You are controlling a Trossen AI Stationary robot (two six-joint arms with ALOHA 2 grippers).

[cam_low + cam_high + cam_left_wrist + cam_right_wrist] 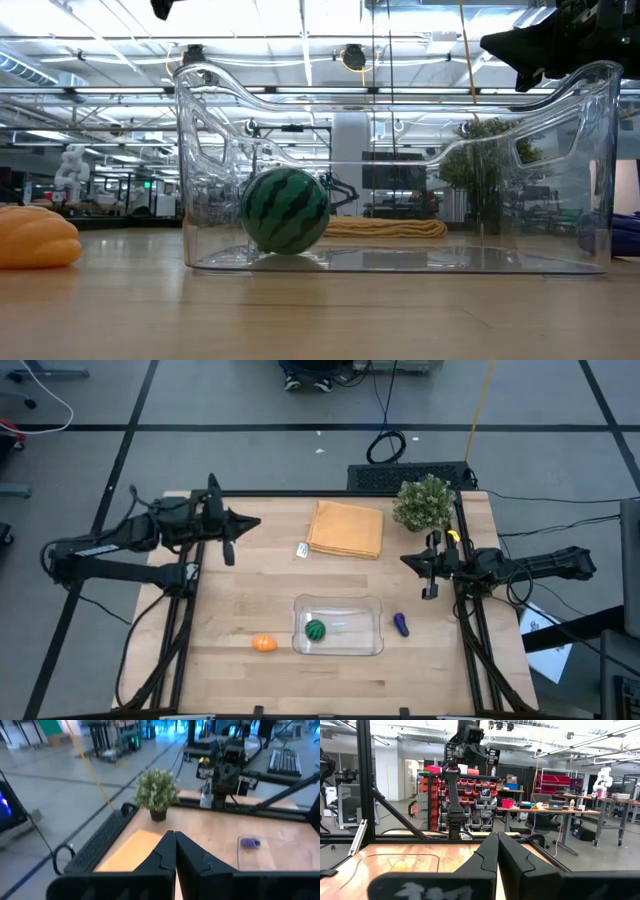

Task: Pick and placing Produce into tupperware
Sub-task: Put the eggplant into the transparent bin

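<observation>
The clear tupperware (338, 625) sits near the table's front edge. A dark-green striped ball (315, 630) rests on its floor (286, 211). An orange piece (263, 643) lies on the table left of it (35, 237), and a purple-blue eggplant piece (401, 624) lies on the table right of it (250, 842). My left gripper (252, 522) hangs shut over the far left of the table (175, 836), holding nothing. My right gripper (408, 560) waits shut at the right edge (497, 837), also holding nothing.
A folded orange-tan cloth (346, 529) lies at the far middle of the table, with a small white item (302, 550) beside it. A bushy potted plant (423, 503) stands at the far right corner. Bare wood lies between the cloth and the tupperware.
</observation>
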